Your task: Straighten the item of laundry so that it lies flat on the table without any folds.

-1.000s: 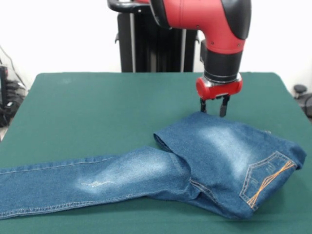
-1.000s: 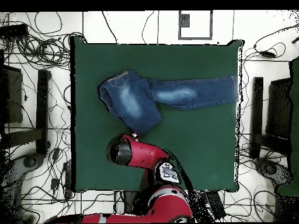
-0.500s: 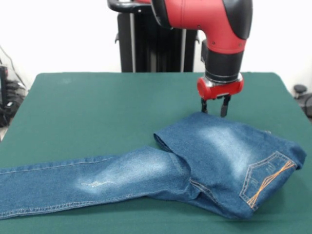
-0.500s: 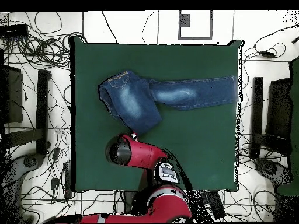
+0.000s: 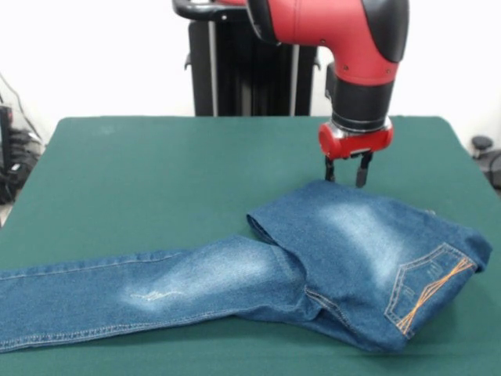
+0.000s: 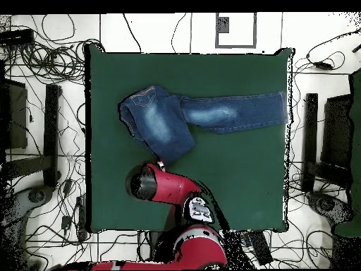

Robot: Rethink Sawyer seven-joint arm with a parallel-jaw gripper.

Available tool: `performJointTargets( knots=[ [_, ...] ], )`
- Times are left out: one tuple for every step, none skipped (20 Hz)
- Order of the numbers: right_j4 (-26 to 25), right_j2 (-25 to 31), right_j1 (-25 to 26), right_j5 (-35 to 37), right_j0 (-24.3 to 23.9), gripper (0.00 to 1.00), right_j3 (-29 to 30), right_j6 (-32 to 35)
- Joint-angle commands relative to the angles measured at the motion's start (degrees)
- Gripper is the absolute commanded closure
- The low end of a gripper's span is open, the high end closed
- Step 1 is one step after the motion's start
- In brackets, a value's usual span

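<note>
Gripper [image 5: 347, 171] hangs fingers-down just above the far edge of the jeans [image 5: 258, 270], jaws apart, nothing between them. The tips look just clear of the denim, but contact can't be ruled out from the front.

Jeans sit toward the front half of the table [image 5: 156, 164]. One leg runs out flat to the picture's left and past the frame edge. The other leg is doubled back over the seat, making a thick flap whose free end is the edge right under the gripper. Back pocket [image 5: 427, 286] with orange stitching faces up at the right end. In the overhead view the jeans [image 6: 201, 116] lie across the table's [image 6: 233, 183] upper part, folded lump at left, straight leg reaching the right edge.

Handling, my read: denim is soft but heavy-ish, drapes, and drags on the cloth top rather than sliding. Seams and hem are stiffer and give a better bite than mid-panel. Best hold is the flap's free end under the gripper: pinch the top layer only, lift and carry it off the seat so the leg unfolds. Grabbing both layers would drag the whole lump.

Arm [image 5: 337, 31]: comes in from above, wrist vertical. In the overhead view its [image 6: 166, 187] head sits at the folded end's near edge.
</note>
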Motion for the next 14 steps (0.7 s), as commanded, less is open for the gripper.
performJointTargets(
  knots=[
    [5.3, -0.4, -1.3, 8.5, 3.4, 0.0, -0.6, 16.8],
    [5.6, -0.7, -1.5, 9.3, 3.6, 0.0, -0.5, 17.0],
    [5.9, -1.1, -1.9, 10.2, 4.0, 0.0, -0.3, 17.2],
    [6.1, -1.5, -2.2, 10.9, 4.3, 0.0, -0.4, 17.2],
    [6.3, -1.8, -2.6, 11.6, 4.6, 0.0, -0.3, 17.3],
    [6.3, -2.1, -2.9, 12.2, 4.8, 0.0, -0.3, 17.2],
    [6.4, -2.3, -3.5, 12.7, 4.9, 0.0, -0.1, 17.2],
    [6.4, -2.4, -4.0, 13.3, 5.0, 0.0, 0.0, 17.1],
    [6.4, -2.7, -4.3, 14.0, 5.1, 0.0, 0.0, 17.1],
    [6.3, -2.8, -4.5, 14.1, 5.1, 0.0, 0.1, 16.9],
    [6.3, -2.9, -4.6, 14.4, 5.2, 0.0, 0.1, 16.9],
    [6.3, -3.1, -4.5, 15.0, 5.3, 0.0, -0.5, 16.8],
    [6.2, -3.3, -4.5, 15.2, 5.3, 0.0, -0.7, 16.6],
    [6.1, -3.5, -4.4, 15.8, 5.4, 0.0, -1.2, 16.6]
  ],
)
